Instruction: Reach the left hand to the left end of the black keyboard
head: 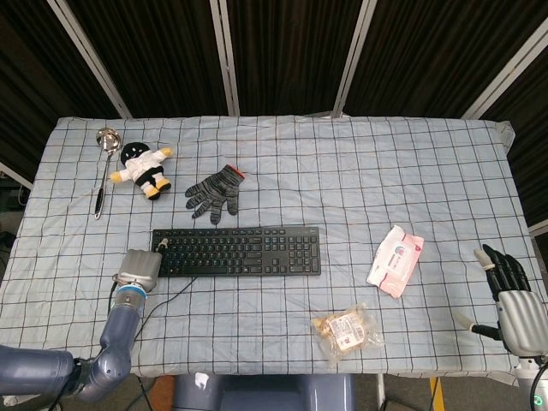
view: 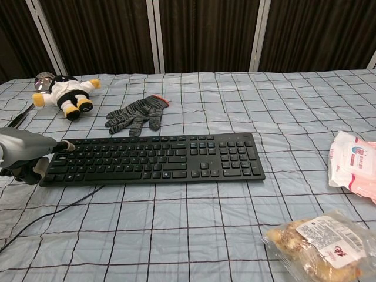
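The black keyboard [head: 240,251] lies flat across the middle of the checked cloth, and the chest view shows it too [view: 155,158]. My left hand [head: 139,270] is at its left end, grey back facing up. In the chest view the left hand [view: 24,151] reaches in from the left edge. One fingertip [view: 64,145] lies over the keyboard's top-left corner, and darker fingers hang down just off the end. It holds nothing. My right hand [head: 507,287] is held above the table's right edge, fingers spread and empty.
A grey knit glove [head: 216,190], a small doll [head: 144,168] and a metal ladle [head: 104,163] lie behind the keyboard. A pink wipes pack [head: 396,259] and a snack bag [head: 347,331] sit to the right. The keyboard cable [view: 53,212] trails toward the front left.
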`<state>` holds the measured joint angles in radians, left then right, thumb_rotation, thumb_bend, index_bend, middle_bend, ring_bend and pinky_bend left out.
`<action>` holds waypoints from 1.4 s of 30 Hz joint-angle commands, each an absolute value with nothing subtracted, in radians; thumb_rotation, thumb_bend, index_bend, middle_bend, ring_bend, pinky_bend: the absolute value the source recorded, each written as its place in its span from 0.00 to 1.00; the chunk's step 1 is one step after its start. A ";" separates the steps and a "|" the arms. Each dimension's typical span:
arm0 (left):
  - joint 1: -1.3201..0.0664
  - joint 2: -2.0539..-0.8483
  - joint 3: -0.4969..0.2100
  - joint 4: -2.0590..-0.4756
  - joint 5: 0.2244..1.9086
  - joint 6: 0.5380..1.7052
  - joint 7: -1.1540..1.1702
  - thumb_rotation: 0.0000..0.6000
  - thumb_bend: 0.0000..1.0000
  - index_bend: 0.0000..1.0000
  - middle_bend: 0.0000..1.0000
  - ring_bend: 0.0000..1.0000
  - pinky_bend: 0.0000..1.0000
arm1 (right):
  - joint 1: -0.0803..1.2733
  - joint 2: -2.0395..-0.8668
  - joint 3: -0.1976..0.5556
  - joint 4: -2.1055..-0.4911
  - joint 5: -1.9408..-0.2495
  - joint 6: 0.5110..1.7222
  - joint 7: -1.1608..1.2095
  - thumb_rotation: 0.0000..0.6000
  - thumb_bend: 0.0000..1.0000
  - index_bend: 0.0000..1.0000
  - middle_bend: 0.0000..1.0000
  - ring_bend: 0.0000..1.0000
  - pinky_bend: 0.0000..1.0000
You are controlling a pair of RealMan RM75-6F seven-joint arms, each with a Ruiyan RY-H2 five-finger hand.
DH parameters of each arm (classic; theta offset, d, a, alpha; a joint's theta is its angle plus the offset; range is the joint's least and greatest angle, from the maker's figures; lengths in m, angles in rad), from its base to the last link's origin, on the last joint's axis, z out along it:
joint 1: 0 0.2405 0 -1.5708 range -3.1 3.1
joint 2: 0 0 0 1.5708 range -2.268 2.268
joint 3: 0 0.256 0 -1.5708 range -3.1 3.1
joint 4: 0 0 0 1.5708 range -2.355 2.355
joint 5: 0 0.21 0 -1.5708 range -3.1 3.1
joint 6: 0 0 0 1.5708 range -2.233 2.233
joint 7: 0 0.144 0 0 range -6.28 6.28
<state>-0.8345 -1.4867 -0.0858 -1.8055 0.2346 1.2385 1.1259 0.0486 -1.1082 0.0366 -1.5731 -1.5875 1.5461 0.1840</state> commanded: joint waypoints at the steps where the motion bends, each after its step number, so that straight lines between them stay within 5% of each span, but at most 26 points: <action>1: -0.837 -1.488 -0.083 -1.801 0.228 1.238 1.123 1.00 1.00 0.00 0.82 0.75 0.61 | 0.049 -1.108 0.037 -1.573 -1.588 1.547 0.183 1.00 0.05 0.00 0.00 0.00 0.00; 19: -0.844 -1.482 -0.065 -1.795 0.235 1.235 1.086 1.00 1.00 0.00 0.82 0.75 0.61 | 0.048 -1.109 0.037 -1.572 -1.587 1.547 0.182 1.00 0.05 0.00 0.00 0.00 0.00; 29: -0.811 -1.374 -0.082 -1.951 0.399 1.303 0.979 1.00 1.00 0.00 0.81 0.73 0.60 | 0.047 -1.107 0.037 -1.571 -1.586 1.548 0.185 1.00 0.05 0.00 0.00 0.00 0.00; 32: -0.774 -1.309 -0.064 -2.023 0.502 1.329 0.917 1.00 1.00 0.00 0.72 0.66 0.53 | 0.047 -1.107 0.037 -1.571 -1.586 1.549 0.183 1.00 0.05 0.00 0.00 0.00 0.00; 35: -0.710 -1.249 -0.011 -2.076 0.659 1.371 0.840 1.00 0.93 0.00 0.52 0.49 0.41 | 0.046 -1.107 0.036 -1.571 -1.587 1.549 0.179 1.00 0.05 0.00 0.00 0.00 0.00; 39: -0.606 -1.193 0.092 -2.107 0.885 1.455 0.755 1.00 0.57 0.00 0.08 0.13 0.21 | 0.046 -1.108 0.036 -1.572 -1.585 1.547 0.174 1.00 0.05 0.00 0.00 0.00 0.00; 42: -0.524 -1.162 0.180 -2.096 1.058 1.523 0.707 1.00 0.29 0.00 0.00 0.00 0.03 | 0.047 -1.107 0.036 -1.573 -1.584 1.544 0.168 1.00 0.05 0.00 0.00 0.00 0.00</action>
<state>-0.6395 -1.2280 0.0639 -2.0724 0.8617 1.4264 0.7965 0.0465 -1.1072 0.0358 -1.5732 -1.5838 1.5447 0.1692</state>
